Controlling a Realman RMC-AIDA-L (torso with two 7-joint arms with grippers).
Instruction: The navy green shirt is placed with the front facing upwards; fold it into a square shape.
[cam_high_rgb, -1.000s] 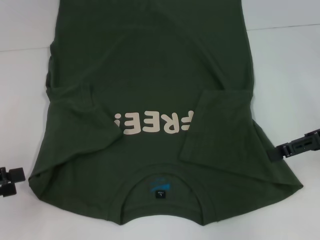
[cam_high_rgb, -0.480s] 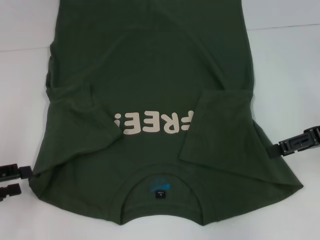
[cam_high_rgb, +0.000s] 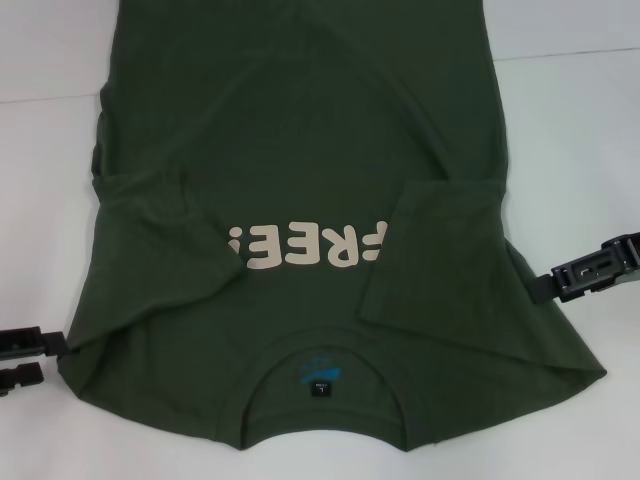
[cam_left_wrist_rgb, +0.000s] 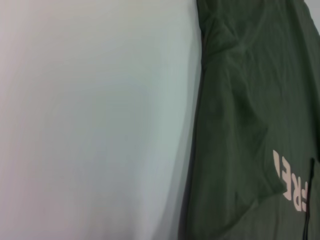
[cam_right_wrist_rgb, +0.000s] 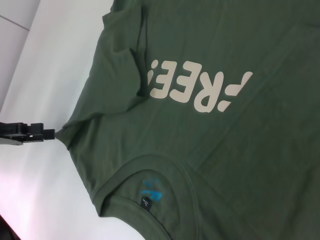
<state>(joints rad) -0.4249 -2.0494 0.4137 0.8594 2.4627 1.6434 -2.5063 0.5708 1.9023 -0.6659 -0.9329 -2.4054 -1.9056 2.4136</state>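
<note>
Olive-green cotton: the navy green shirt (cam_high_rgb: 300, 200) lies face-up on the white worktop (cam_high_rgb: 570, 150), collar toward us, both sleeves already folded inward. Left tool (cam_high_rgb: 25, 358) sits at the left shoulder edge, fingers partly open; right tool (cam_high_rgb: 585, 268) is at the right side edge, spread undetermined. We judge the next move: pinch both shoulders, fold toward the hem.

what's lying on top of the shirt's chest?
Both sleeves of the shirt are folded inward onto it; the right one covers the start of the FREE! lettering. Under the shirt: hidden.
</note>
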